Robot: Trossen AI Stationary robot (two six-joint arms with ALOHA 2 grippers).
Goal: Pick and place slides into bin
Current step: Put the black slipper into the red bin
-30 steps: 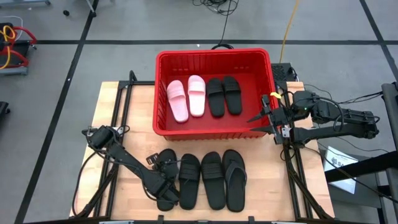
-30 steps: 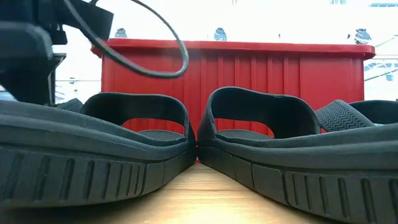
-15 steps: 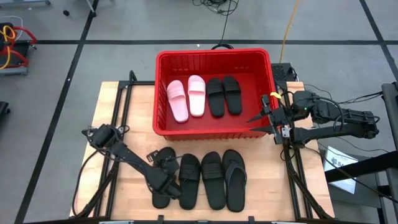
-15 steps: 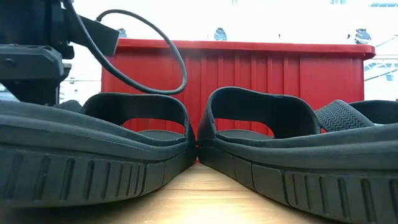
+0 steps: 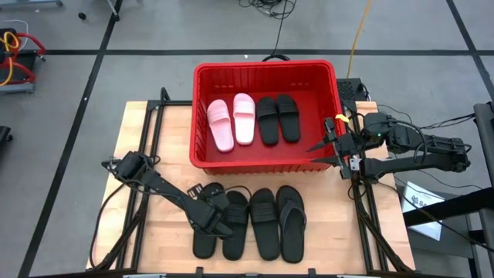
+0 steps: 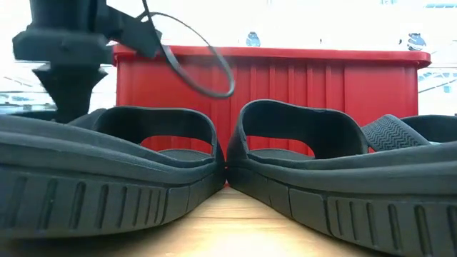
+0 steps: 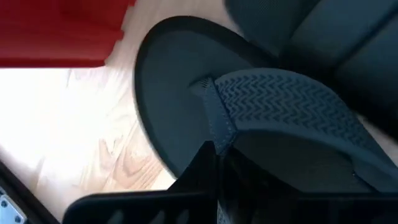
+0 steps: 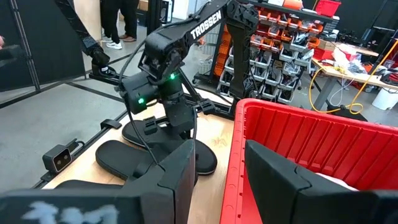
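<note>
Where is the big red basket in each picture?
High view: red bin at table's far middle, four slides inside.
Low view: red wall behind the black slides.
Left wrist view: red corner.
Right wrist view: beside the right gripper.
Shared landmark: its ribbed red wall.

The left claw (image 5: 218, 222) has shifted right and clamped the thong slide (image 5: 203, 232).

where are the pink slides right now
In the high view the two pink slides lie side by side in the left part of the red bin, just left of a black pair.
</note>
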